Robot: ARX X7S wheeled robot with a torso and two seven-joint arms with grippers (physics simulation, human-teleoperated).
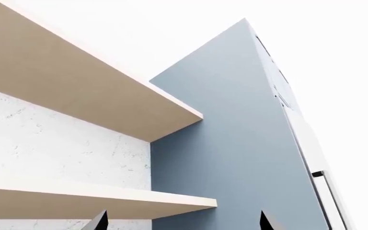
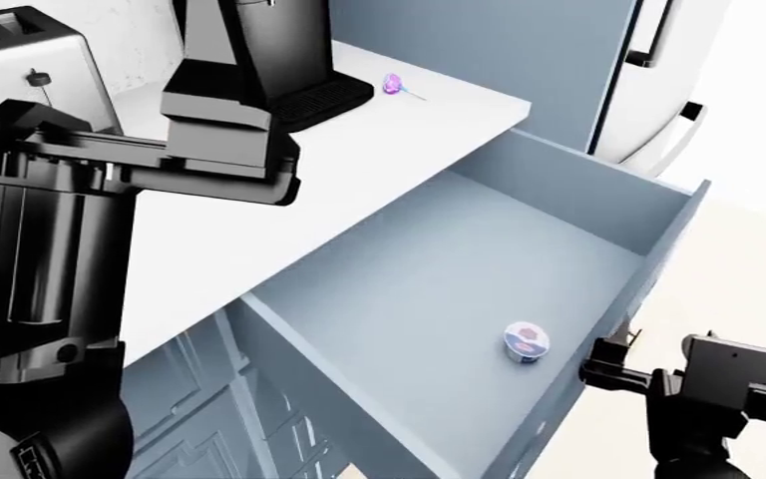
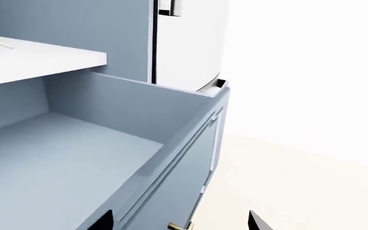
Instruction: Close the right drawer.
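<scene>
The right drawer [image 2: 490,299] stands pulled far out from under the white counter [image 2: 356,160]. It is a wide, deep blue-grey box with plain inner walls. A small round container [image 2: 527,341] lies inside near the front wall. My right gripper [image 2: 605,361] is open and sits just outside the drawer's panelled front [image 3: 184,163]. In the right wrist view its fingertips [image 3: 104,221] stand on either side of the brass handle [image 3: 180,226]. My left gripper [image 1: 184,223] is open and empty. It is raised and points up at the wall shelves, away from the drawer.
A black coffee machine [image 2: 270,60], a toaster [image 2: 37,60] and a purple lollipop [image 2: 397,87] are on the counter. The tall blue-grey panel [image 1: 235,143] and white fridge [image 2: 662,80] stand beyond the drawer. Two tan shelves [image 1: 75,86] hang on the marble wall. Cabinet doors [image 2: 223,399] are below the counter.
</scene>
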